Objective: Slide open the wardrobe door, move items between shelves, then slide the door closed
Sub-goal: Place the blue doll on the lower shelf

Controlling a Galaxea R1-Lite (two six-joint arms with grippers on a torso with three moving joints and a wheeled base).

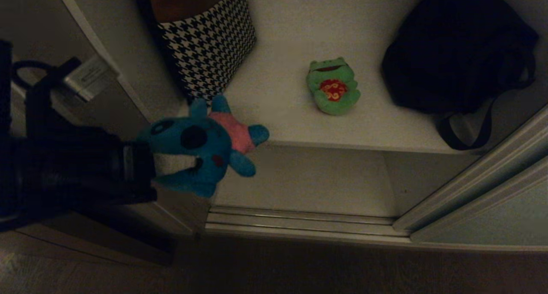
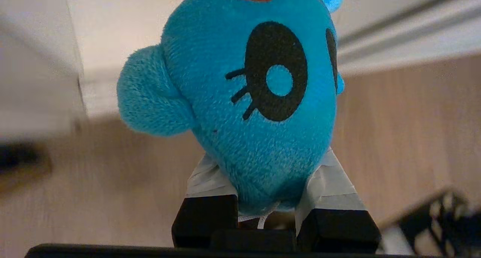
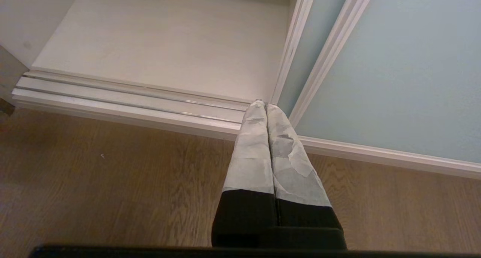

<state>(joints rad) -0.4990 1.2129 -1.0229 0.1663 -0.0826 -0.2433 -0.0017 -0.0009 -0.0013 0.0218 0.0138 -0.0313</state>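
Left gripper (image 1: 167,163): at 9 o'clock in head view, clamped on toy (image 1: 201,144).
Right gripper (image 3: 266,111): fingers pressed together, empty.

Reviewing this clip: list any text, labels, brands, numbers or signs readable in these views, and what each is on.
None can be read.
Small pale tag on the robot's dark left arm: bears dark marks, too small and blurred to read.
Green frog-like plush toy on the upper off-white shelf: red patch with gold swirls, an ornament, no letters.
Teal plush toy in the left pincer: eyes only, no text.
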